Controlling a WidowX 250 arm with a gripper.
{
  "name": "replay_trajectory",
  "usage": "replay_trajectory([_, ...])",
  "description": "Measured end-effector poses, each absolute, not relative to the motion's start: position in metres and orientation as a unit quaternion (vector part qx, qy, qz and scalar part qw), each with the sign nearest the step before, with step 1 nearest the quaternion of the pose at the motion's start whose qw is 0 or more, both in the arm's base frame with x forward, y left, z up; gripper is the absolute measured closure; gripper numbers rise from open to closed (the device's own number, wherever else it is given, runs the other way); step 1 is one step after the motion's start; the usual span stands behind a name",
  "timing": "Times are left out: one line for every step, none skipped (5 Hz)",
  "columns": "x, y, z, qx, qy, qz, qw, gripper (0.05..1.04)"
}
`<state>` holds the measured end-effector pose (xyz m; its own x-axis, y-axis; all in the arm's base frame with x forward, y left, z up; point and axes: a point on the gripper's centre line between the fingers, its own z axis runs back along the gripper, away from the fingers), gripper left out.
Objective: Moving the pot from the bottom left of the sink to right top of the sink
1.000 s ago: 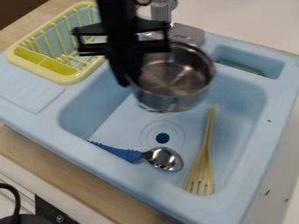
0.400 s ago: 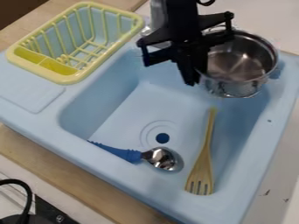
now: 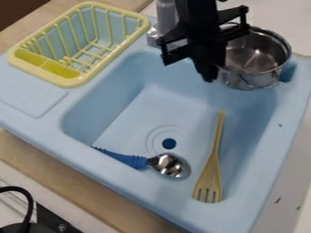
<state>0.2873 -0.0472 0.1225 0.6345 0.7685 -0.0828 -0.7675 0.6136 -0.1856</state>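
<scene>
My black gripper [image 3: 211, 75] hangs over the upper right part of the light blue sink [image 3: 137, 79], shut on the left side of the metal pot [image 3: 258, 79]. The pot is upright with its open top up, at the sink's top right corner, over the back rim and the small recess there. Whether its base touches the sink I cannot tell.
A blue-handled spoon [image 3: 130, 160] and a wooden spatula [image 3: 211, 175] lie in the basin. The yellow dish rack [image 3: 72, 82] stands at upper left. A grey faucet [image 3: 166, 16] rises behind the sink, close to the arm.
The gripper has carried the pot from above the middle of the basin to the right, then slightly further up in the view. The spoon and spatula have stayed put.
</scene>
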Motion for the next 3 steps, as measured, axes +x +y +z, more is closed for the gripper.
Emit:
replay_trajectory([0.295,-0.0481,0.1232,-0.105,-0.007,0.438,0.893,1.027])
replay_trajectory([0.2954,-0.0481,0.1232,-0.104,-0.009,0.437,0.894,1.027])
replay_trajectory([0.2954,-0.0462,0.1229,-0.099,-0.012,0.428,0.899,1.007])
